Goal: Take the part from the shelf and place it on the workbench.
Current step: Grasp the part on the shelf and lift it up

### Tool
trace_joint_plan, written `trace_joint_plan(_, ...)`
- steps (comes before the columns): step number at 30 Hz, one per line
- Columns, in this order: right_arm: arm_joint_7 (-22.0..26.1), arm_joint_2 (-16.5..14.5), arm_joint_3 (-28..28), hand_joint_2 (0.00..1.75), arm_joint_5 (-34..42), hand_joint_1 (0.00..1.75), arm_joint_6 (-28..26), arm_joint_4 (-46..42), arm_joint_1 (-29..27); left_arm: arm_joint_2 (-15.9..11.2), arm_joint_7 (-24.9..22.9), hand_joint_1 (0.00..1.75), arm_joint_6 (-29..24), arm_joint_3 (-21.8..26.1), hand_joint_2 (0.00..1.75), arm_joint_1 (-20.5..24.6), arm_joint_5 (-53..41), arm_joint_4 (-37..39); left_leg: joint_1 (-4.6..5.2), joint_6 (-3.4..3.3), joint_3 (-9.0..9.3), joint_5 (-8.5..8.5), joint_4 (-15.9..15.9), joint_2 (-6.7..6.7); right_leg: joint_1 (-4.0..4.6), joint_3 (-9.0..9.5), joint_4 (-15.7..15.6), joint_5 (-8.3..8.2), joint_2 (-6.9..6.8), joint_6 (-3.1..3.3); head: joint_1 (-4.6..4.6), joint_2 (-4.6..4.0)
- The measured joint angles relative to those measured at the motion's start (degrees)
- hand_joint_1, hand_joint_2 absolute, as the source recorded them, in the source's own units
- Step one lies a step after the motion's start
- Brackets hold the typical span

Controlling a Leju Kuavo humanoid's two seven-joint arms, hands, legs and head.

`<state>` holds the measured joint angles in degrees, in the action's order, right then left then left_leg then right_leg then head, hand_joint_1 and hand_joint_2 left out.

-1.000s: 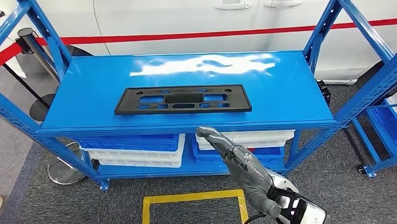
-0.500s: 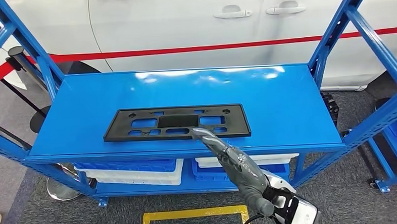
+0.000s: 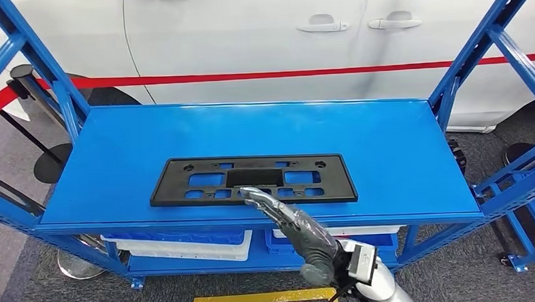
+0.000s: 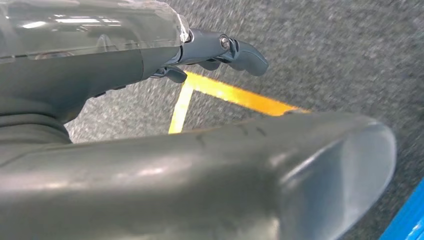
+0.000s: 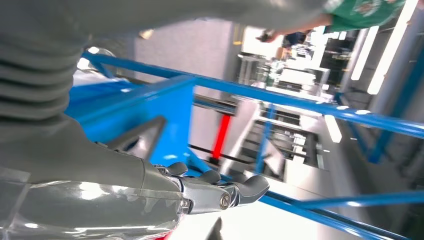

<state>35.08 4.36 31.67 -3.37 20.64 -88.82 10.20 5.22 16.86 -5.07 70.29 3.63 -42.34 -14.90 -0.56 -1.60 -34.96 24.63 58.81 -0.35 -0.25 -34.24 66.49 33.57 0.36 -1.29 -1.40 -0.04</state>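
Note:
A flat black plastic part (image 3: 252, 179) with several cut-outs lies lengthwise on the top of the blue shelf (image 3: 387, 152), near its front edge. My right hand (image 3: 295, 225) reaches up over the shelf's front edge with its fingers stretched out, and its fingertips (image 3: 249, 192) are at the part's near edge. It holds nothing. In the right wrist view the right hand (image 5: 210, 192) has its fingers out straight beside the blue shelf frame. My left hand (image 4: 215, 50) hangs over grey carpet, empty, with its fingers loosely apart.
Blue uprights (image 3: 481, 43) stand at both ends of the shelf. Blue and white bins (image 3: 180, 240) sit on the level below. A white car (image 3: 260, 35) and a red barrier band stand behind, with a stanchion (image 3: 23, 70) at the left. Yellow floor tape (image 3: 258, 300) marks the carpet.
The camera has come closer to the shelf. My right hand has moved lower and reached forward to the part's near edge.

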Motion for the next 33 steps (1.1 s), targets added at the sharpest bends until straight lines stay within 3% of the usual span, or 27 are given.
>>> trace_joint_plan(2,0.21,-0.26,1.14,1.75,-2.28,0.00,-1.33,2.93,0.36,0.02,0.03,0.00,-0.05,0.00,0.00,-0.04,-0.17,-0.01,0.13,-0.25,0.18,0.27,0.01,-0.01,-0.10,-4.09,6.60,1.84,-0.03,-0.23,0.03,0.00)
trace_joint_plan(3,0.30,-0.45,1.79,1.75,-4.22,0.00,-2.71,4.35,0.60,0.04,0.08,0.00,-0.07,0.00,0.00,-0.09,-0.23,-0.01,0.18,-0.29,0.35,0.43,0.01,-0.04,-0.11,-5.12,7.64,1.27,-0.04,-0.19,0.04,0.00)
trace_joint_plan(4,0.36,-0.81,2.54,1.75,-6.82,0.00,-4.65,5.86,0.98,0.08,0.15,0.00,-0.11,0.00,0.00,-0.15,-0.32,0.00,0.24,-0.28,0.58,0.60,0.01,-0.08,-0.09,-5.09,6.52,-0.40,-0.04,-0.03,0.04,0.00)
trace_joint_plan(6,0.22,-1.85,4.04,1.75,-12.09,0.00,-9.11,8.51,2.29,0.28,0.35,0.00,-0.16,0.00,0.00,-0.25,-0.61,0.01,0.34,-0.15,1.13,0.94,0.00,-0.12,0.13,-2.57,-0.43,-5.06,-0.04,0.71,0.04,0.00)
trace_joint_plan(8,-0.56,-3.23,5.70,1.75,-17.84,0.00,-15.05,11.27,4.02,0.61,0.69,0.00,-0.20,0.00,0.00,-0.19,-0.99,0.03,0.48,0.22,1.24,1.12,0.05,-0.11,0.54,-0.30,-6.23,-7.43,-0.04,1.48,0.05,0.00)
trace_joint_plan(10,-2.41,-4.79,7.42,1.75,-24.57,0.00,-22.37,14.00,5.78,0.81,1.08,0.00,-0.11,0.00,0.00,-0.12,-1.48,0.04,0.43,0.84,1.15,1.10,-0.08,-0.06,0.90,0.12,-7.63,-7.46,0.05,1.94,0.06,0.00)
trace_joint_plan(12,-4.94,-6.43,8.93,1.75,-31.29,0.00,-28.93,16.27,7.42,0.83,1.43,0.00,0.11,0.00,0.00,-0.10,-2.02,0.04,0.39,1.51,1.23,1.39,-0.03,-0.01,0.65,0.47,-8.37,-7.76,0.12,2.39,0.06,0.00)
trace_joint_plan(13,-6.26,-7.25,9.64,1.75,-34.48,0.00,-31.72,17.30,8.21,0.82,1.60,0.00,0.25,0.00,0.00,-0.07,-2.26,0.04,0.41,1.81,0.92,2.15,0.93,0.00,0.45,0.74,-8.81,-7.94,0.08,2.64,0.03,0.00)
trace_joint_plan(15,-8.44,-8.63,10.93,1.75,-39.83,0.00,-35.90,19.26,9.53,0.79,1.84,0.00,0.48,0.00,0.00,-0.02,-2.62,0.04,0.26,2.29,-1.33,5.18,6.13,0.00,0.24,1.14,-9.25,-8.09,-0.12,2.94,-0.02,0.00)
trace_joint_plan(17,-10.18,-9.57,12.04,1.75,-43.98,0.00,-38.70,21.03,10.13,0.77,1.89,0.00,0.57,0.00,0.00,-0.07,-2.85,0.04,0.02,2.75,-4.73,8.09,13.25,0.01,0.25,1.16,-9.19,-8.03,-0.28,3.08,-0.04,0.00)
trace_joint_plan(18,-11.08,-9.94,12.53,1.75,-45.88,0.00,-39.84,21.85,10.26,0.74,1.89,0.00,0.59,0.00,0.00,-0.13,-2.97,0.04,-0.11,2.98,-5.63,8.27,15.02,0.02,0.23,1.16,-9.13,-7.99,-0.32,3.08,-0.03,0.00)
trace_joint_plan(19,-12.09,-10.32,13.02,1.75,-47.91,0.00,-41.02,22.63,10.42,0.67,1.89,0.00,0.58,0.00,0.00,-0.18,-3.09,0.04,-0.28,3.19,-5.48,7.32,14.59,0.03,0.17,1.15,-9.02,-7.92,-0.31,3.03,-0.03,0.00)
trace_joint_plan(21,-14.17,-11.13,13.99,1.75,-51.93,0.00,-43.18,23.98,11.01,0.49,1.89,0.00,0.58,0.00,0.00,-0.14,-3.33,0.04,-0.66,3.51,-2.29,3.47,7.86,0.08,0.01,1.13,-8.57,-7.62,-0.20,2.71,-0.03,0.00)
trace_joint_plan(23,-15.93,-11.89,14.81,1.75,-55.19,0.00,-44.57,24.99,11.73,0.38,1.84,0.00,0.58,-0.01,0.00,0.04,-3.61,0.04,-0.70,3.26,0.78,1.41,1.60,-0.03,0.12,0.89,-7.86,-7.20,-0.08,2.14,-0.02,0.00)
trace_joint_plan(28,-17.85,-13.12,16.22,1.75,-59.04,0.00,-45.27,27.55,12.74,0.35,1.80,0.00,0.57,-0.02,0.00,-0.02,-4.07,0.04,-0.55,1.44,1.36,1.11,-0.03,-0.14,0.04,0.25,-6.59,-6.33,-0.06,0.89,0.04,0.00)
trace_joint_plan(30,-18.51,-13.82,16.61,1.75,-60.40,0.00,-45.21,29.52,13.56,0.26,1.80,0.00,0.55,-0.02,0.00,0.06,-4.42,0.04,-0.66,0.91,1.36,0.94,-0.21,-0.03,-0.13,-2.08,-1.57,-3.34,-0.13,0.41,0.07,0.00)
trace_joint_plan(32,-19.13,-14.67,16.89,1.75,-61.63,0.00,-45.21,32.36,14.41,0.14,1.78,0.00,0.51,-0.02,0.00,0.11,-4.79,0.04,-0.60,0.71,1.29,0.94,-0.21,0.03,-0.19,-5.71,5.87,-0.12,-0.17,0.17,0.06,0.00)
trace_joint_plan(33,-19.30,-15.07,16.97,1.75,-62.07,0.00,-45.23,33.80,14.73,0.09,1.75,0.00,0.51,-0.02,0.00,0.10,-4.92,0.04,-0.57,0.71,1.29,0.94,-0.21,0.03,-0.19,-6.86,8.10,0.31,-0.17,0.17,0.07,0.00)
